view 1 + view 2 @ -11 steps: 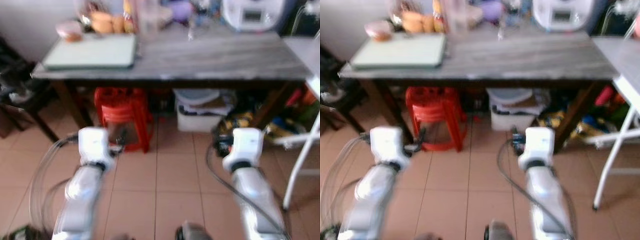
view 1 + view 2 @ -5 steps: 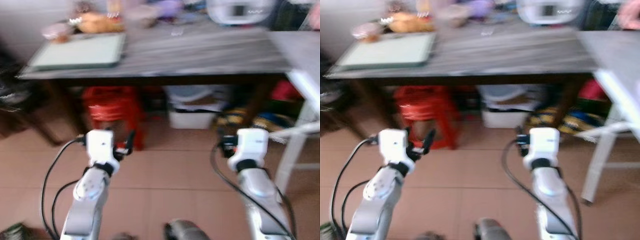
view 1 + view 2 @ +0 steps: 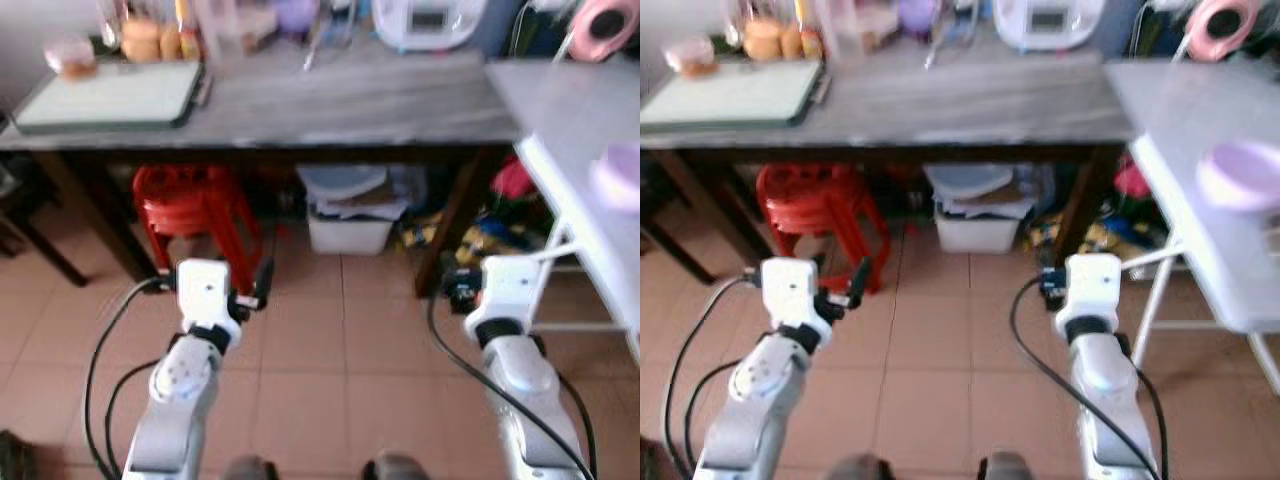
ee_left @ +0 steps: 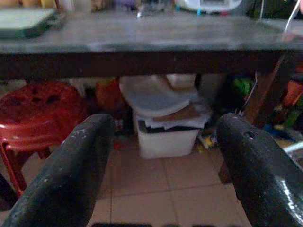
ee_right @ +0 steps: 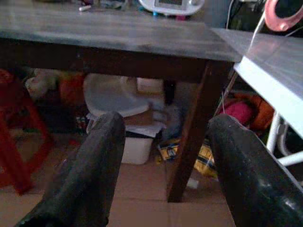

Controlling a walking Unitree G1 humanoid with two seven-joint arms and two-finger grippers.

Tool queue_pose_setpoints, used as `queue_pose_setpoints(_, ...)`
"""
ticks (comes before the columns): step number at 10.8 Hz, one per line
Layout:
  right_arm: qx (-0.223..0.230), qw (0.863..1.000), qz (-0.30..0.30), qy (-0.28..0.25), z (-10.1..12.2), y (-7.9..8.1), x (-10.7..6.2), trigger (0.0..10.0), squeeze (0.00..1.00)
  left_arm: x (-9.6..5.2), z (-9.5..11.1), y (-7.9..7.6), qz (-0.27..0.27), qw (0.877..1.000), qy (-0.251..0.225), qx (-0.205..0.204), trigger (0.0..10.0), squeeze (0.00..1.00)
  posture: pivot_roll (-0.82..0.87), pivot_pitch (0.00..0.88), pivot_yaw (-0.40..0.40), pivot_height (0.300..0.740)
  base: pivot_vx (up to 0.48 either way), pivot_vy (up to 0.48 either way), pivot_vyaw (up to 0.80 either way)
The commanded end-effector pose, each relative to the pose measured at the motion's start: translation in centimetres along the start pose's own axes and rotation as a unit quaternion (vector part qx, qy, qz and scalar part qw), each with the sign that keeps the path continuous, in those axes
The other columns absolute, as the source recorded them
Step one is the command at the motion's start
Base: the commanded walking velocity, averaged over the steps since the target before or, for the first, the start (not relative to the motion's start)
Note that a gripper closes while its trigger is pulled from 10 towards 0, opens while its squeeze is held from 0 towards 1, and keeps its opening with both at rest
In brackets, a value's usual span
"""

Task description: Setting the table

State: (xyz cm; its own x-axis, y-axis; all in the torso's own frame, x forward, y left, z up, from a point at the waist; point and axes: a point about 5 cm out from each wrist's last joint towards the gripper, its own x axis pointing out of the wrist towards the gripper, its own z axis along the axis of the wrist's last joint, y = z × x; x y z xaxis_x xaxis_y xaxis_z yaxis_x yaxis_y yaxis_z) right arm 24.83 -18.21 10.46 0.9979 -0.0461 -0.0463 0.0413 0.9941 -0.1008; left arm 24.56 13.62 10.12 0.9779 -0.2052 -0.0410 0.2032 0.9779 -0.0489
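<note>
Left eye view is showing both arms held out level at about table-top height, left gripper (image 4: 161, 156) and right gripper (image 5: 163, 161) spread wide, holding nothing. Farther on, a lilac bowl (image 3: 622, 172) is sitting at the white table's (image 3: 560, 110) near edge, ahead-right, nearer the right arm.

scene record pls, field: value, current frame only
left end effector: open, empty, at about table-top height in front of table
right end effector: open, empty, at about table-top height in front of table
wooden table: ahead, cluttered at back
cutting board: on table, robot's left
red stool: under table
white bin: under table
purple bowl: on white side table, robot's right
</note>
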Motion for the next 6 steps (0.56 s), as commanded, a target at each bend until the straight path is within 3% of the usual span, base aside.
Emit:
queue_pose_setpoints(1, 0.005, 1.0, 0.012, -0.002, 0.03, 0.69, -0.08, 10.0, 0.0, -0.25, -0.16, 0.68, 0.009, 1.0, 0.007, 0.006, 10.0, 0.0, -0.07, 0.067, 0.033, 0.74, 0.0, -0.296, 0.0)
queue_pose_setpoints(2, 0.006, 1.0, 0.014, -0.003, 0.07, 0.76, -0.03, 10.0, 0.0, -0.27, -0.12, 0.72, 0.009, 1.0, 0.007, 0.006, 10.0, 0.0, -0.06, 0.07, 0.035, 0.74, 0.0, -0.292, 0.0)
queue_pose_setpoints(3, 0.011, 1.0, 0.02, -0.007, 0.18, 0.91, -0.01, 10.0, 1.0, -0.26, -0.07, 0.74, 0.009, 1.0, 0.006, 0.007, 10.0, 0.0, -0.06, 0.072, 0.036, 0.74, 0.0, -0.289, 0.0)
queue_pose_setpoints(6, 0.011, 1.0, 0.019, -0.007, 0.16, 1.02, -0.06, 10.0, 1.0, -0.26, 0.08, 0.72, 0.005, 1.0, 0.004, 0.011, 10.0, 0.0, -0.06, 0.076, 0.041, 0.74, 0.0, -0.365, 0.0)
